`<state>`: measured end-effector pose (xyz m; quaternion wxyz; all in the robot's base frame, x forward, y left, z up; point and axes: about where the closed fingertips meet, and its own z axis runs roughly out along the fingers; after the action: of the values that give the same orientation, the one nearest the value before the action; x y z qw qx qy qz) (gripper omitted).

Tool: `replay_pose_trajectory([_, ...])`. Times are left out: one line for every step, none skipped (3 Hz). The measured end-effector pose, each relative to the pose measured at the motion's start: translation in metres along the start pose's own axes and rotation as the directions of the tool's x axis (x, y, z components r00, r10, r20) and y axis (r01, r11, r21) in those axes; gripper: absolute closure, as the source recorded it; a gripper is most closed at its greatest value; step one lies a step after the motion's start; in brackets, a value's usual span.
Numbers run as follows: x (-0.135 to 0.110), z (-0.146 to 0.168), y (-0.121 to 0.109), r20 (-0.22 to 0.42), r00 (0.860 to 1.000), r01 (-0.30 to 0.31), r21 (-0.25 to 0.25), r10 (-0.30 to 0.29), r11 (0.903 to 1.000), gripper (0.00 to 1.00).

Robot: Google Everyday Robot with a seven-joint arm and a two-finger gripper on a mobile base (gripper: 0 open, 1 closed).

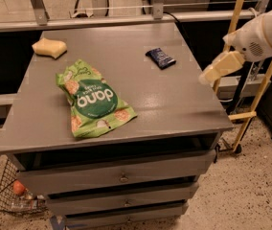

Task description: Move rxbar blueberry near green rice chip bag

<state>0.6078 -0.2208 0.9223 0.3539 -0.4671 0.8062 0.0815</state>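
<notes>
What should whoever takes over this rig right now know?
Gripper: in the air off the table's right edge, touching nothing.
Rxbar: flat on the table, back right, well apart from the bag.
Bag: flat, front left of centre. Sponge at back left, not part of the job.
Done: nothing yet.
Left: reach in, grasp the rxbar, set it beside the bag.
</notes>
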Motion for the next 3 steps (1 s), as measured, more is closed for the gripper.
replay_pose_trajectory([0.005, 0.016, -0.007, 0.012, 1.000, -0.021, 0.001, 0.021, 0.9998, 0.00])
replay_pose_trajectory([0.007, 0.020, -0.006, 0.010, 0.999, -0.035, 0.003, 0.035, 0.9994, 0.00])
replay_pose_trajectory([-0.012, 0.051, -0.017, 0.082, 0.995, -0.047, -0.035, 0.049, 0.9983, 0.00])
